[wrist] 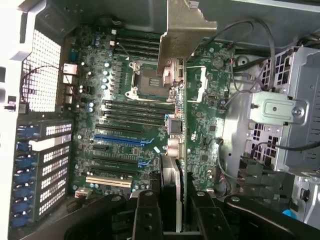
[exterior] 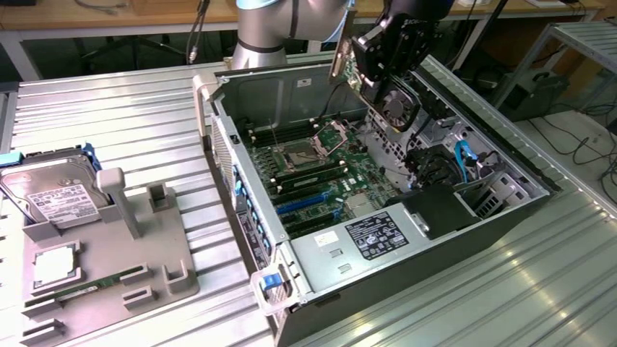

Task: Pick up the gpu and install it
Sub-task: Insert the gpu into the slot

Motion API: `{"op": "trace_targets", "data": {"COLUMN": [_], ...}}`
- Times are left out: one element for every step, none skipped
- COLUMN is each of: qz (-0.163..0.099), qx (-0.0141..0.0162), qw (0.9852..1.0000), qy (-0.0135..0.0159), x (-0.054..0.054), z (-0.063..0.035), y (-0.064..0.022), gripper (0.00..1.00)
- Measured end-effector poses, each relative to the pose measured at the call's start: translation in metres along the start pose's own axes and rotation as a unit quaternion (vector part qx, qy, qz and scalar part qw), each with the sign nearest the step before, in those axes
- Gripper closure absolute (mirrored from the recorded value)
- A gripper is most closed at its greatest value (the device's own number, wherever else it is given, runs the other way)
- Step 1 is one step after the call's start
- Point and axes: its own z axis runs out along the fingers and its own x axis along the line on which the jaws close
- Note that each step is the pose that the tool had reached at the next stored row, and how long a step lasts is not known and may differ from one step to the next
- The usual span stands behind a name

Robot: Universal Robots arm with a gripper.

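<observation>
The gpu [exterior: 394,107] hangs in the air over the open computer case [exterior: 253,217], its round fan facing the exterior camera and its metal bracket [exterior: 339,56] on the far end. My gripper [exterior: 386,69] is shut on the card's upper edge. In the wrist view the gpu [wrist: 174,135] appears edge-on, running from the silver bracket [wrist: 181,35] to my gripper [wrist: 172,200], whose dark fingers [wrist: 146,215] clamp it from both sides. Below it lies the green motherboard [wrist: 120,100] with blue and black expansion slots [wrist: 117,138]. The card is above the board and touches no slot.
A grey fixture tray [exterior: 164,249] on the exterior view's left carries a silver hard drive [exterior: 53,191], a square processor [exterior: 56,264] and a green memory stick [exterior: 92,285]. Inside the case are the power supply [exterior: 381,235], drive cage [wrist: 280,115] and loose cables [exterior: 463,163].
</observation>
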Motion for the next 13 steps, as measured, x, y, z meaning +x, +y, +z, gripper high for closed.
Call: {"op": "trace_targets", "data": {"qz": [-0.005,-0.009,-0.015,-0.022,-0.026,-0.031,-0.038,-0.041,-0.045,-0.052,-0.057,-0.062,-0.069], "qx": [-0.0002,-0.0004,-0.0005,-0.0006,-0.0006,-0.0006,-0.0007,-0.0007,-0.0007,-0.0007,-0.0008,-0.0008,-0.0008], "qw": [1.0,1.0,0.9999,0.9998,0.9997,0.9995,0.9993,0.9992,0.999,0.9986,0.9984,0.9981,0.9976], "qy": [0.0001,0.0001,0.0002,0.0004,0.0005,0.0006,0.0007,0.0008,0.0009,0.001,0.0011,0.0012,0.0013], "x": [0.0,0.0,0.0,0.0,0.0,0.0,0.0,0.0,0.0,0.0,0.0,0.0,0.0], "z": [0.0,0.0,0.0,0.0,0.0,0.0,0.0,0.0,0.0,0.0,0.0,0.0,0.0], "y": [-0.0001,-0.0001,-0.0001,-0.0001,-0.0001,-0.0001,-0.0001,-0.0001,-0.0001,-0.0002,-0.0002,-0.0002,-0.0003], "gripper": [0.72,0.72,0.72,0.72,0.72,0.72,0.72,0.72,0.72,0.72,0.72,0.72,0.72]}}
